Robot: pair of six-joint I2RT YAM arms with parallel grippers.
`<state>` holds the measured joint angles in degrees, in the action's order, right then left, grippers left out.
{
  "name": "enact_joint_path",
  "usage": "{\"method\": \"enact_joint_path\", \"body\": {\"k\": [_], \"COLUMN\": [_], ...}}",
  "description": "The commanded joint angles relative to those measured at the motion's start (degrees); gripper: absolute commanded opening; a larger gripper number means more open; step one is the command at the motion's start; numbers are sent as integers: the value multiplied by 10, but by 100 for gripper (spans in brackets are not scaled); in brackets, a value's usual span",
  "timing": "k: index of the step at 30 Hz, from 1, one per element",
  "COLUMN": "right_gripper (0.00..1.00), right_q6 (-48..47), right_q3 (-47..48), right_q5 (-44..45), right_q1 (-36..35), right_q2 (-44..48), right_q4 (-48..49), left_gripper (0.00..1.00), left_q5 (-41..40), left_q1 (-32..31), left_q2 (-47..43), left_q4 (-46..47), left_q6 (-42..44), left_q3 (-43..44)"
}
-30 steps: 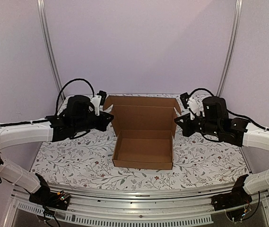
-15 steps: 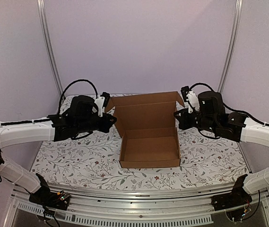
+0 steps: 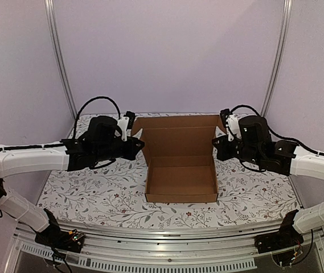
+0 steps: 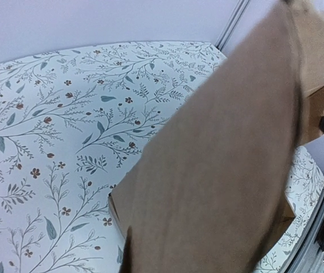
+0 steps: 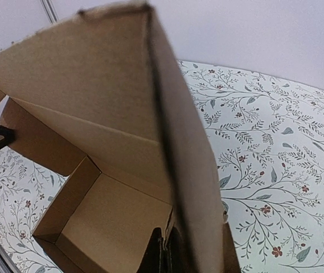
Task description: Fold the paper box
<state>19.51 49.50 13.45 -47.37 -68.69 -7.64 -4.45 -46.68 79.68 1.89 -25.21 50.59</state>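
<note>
The paper box (image 3: 181, 183) is brown cardboard, a shallow open tray with its lid (image 3: 179, 139) standing upright at the back. My left gripper (image 3: 138, 142) is at the lid's left side flap. In the left wrist view that flap (image 4: 218, 170) fills the frame and hides the jaws, apart from a dark sliver at the bottom. My right gripper (image 3: 217, 142) is at the lid's right side flap. In the right wrist view its dark fingers (image 5: 160, 253) are shut on the flap's lower edge (image 5: 179, 170), with the tray inside (image 5: 110, 222) to the left.
The table wears a white floral cloth (image 3: 93, 190). Metal frame posts (image 3: 59, 57) stand at the back corners before a lilac wall. An aluminium rail (image 3: 167, 242) runs along the near edge.
The box has slid a little to the right and squared up. My left gripper moved inward with it, and the lid's side flaps have turned from flared outward to pointing forward.
</note>
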Motion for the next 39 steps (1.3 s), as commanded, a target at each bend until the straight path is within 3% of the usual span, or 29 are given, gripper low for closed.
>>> {"method": "enact_joint_path", "body": {"k": [1, 13, 28, 32, 39], "right_gripper": [0, 0, 2, 11, 38], "right_q6": [1, 4, 19, 29, 36], "right_q3": [-34, -72, -116, -128, -121], "right_q5": [-57, -50, -43, -37, -48], "right_q1": [-26, -40, -41, -44, -47], "right_q2": [5, 9, 49, 60, 90], "right_q4": [4, 26, 27, 26, -1], "left_gripper": [0, 0, 0, 0, 0], "left_q5": [87, 131, 109, 77, -23], "left_q1": [-30, -30, -53, -71, -116], "left_q2": [33, 68, 55, 50, 56], "left_q4": [-30, -59, -70, -74, -65], "left_q6": [-33, -68, -62, -65, -73], "left_q3": [4, 56, -9, -22, -46]}}
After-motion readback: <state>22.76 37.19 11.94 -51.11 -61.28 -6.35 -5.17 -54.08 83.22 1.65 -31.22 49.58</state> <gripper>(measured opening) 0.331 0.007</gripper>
